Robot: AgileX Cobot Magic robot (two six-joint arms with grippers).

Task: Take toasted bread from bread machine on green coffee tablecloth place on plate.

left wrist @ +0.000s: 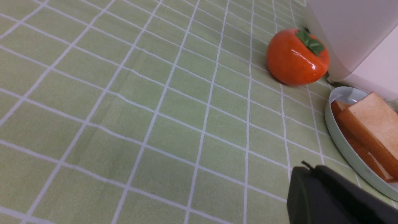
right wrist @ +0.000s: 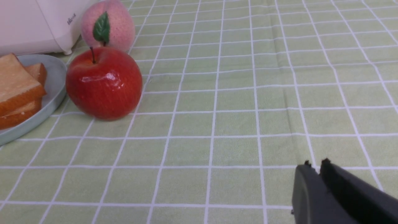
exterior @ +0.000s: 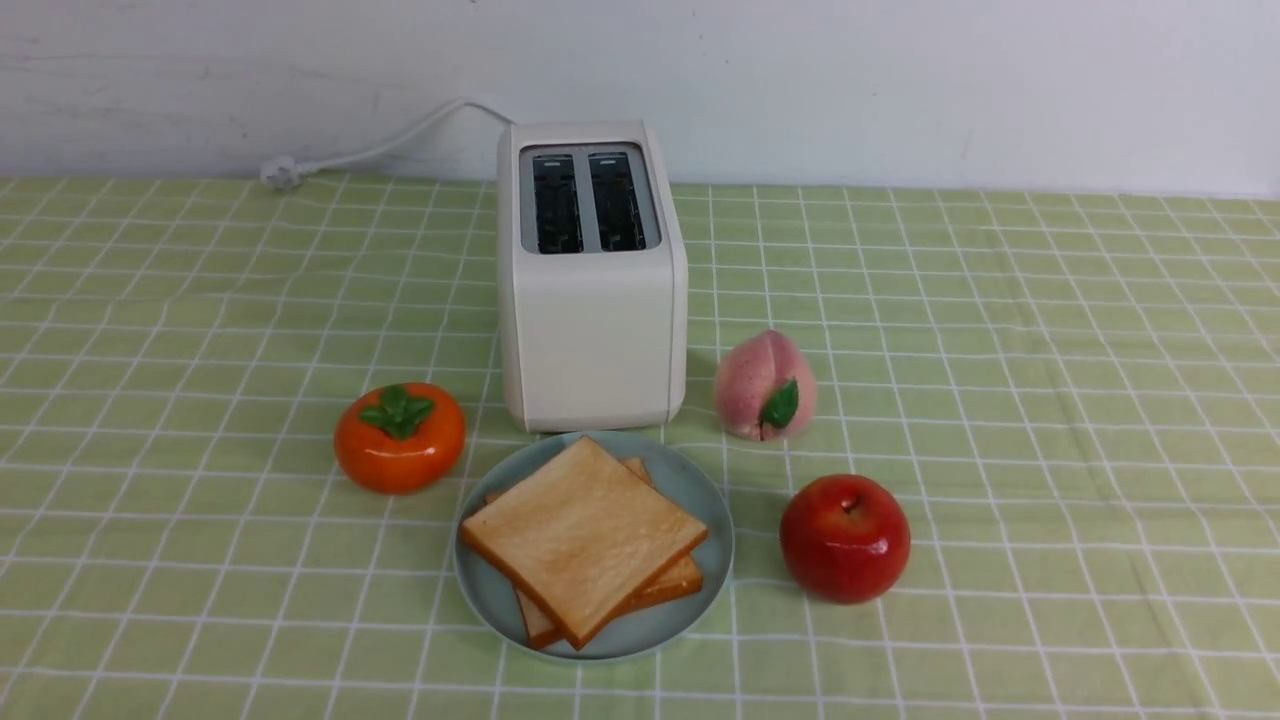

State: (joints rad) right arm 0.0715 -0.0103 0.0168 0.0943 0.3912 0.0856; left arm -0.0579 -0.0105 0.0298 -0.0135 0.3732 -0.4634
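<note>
Two toast slices [exterior: 583, 535] stacked on the plate [exterior: 700, 490] — toaster [exterior: 590, 330] slots empty.

A checked green tablecloth [left wrist: 140, 118] is filling most of the left wrist view. An orange persimmon [left wrist: 297, 57] is sitting just beside the cream toaster [left wrist: 351, 37]. Two toast slices [left wrist: 370, 133] are lying stacked on the pale plate [left wrist: 340, 144]. The dark left gripper [left wrist: 314, 193] is showing, fingers pressed together.

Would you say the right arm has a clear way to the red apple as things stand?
Probably yes. In the right wrist view only bare green coffee tablecloth lies between the right gripper and the red apple; the peach sits behind it and the plate beside it.
</note>
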